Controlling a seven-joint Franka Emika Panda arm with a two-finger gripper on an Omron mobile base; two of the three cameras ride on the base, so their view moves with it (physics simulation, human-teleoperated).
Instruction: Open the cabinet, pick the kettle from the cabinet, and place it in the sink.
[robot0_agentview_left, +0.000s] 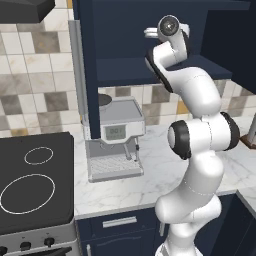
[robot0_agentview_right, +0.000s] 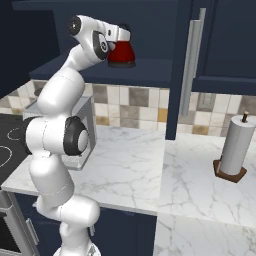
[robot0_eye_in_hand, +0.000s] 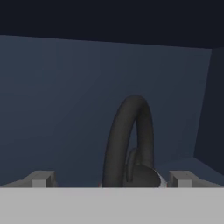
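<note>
The navy cabinet (robot0_agentview_left: 125, 70) stands open, its shelf (robot0_agentview_right: 155, 67) in plain sight. On that shelf sits the small red kettle (robot0_agentview_right: 121, 51) with its dark base band. My arm reaches up into the cabinet, and the hand is right at the kettle's top. In the hand view my gripper (robot0_eye_in_hand: 111, 180) is open. The kettle's dark arched handle (robot0_eye_in_hand: 127, 140) and lid knob rise between the two fingertips (robot0_eye_in_hand: 43, 179), with a gap on each side. The sink is out of view.
One open cabinet door with a silver bar handle (robot0_agentview_right: 192, 60) hangs right of the kettle, the other (robot0_agentview_left: 82, 70) to the left. Below stand a coffee machine (robot0_agentview_left: 115, 135), a black cooktop (robot0_agentview_left: 35, 180) and a paper towel roll (robot0_agentview_right: 234, 145) on the marble counter (robot0_agentview_right: 135, 165).
</note>
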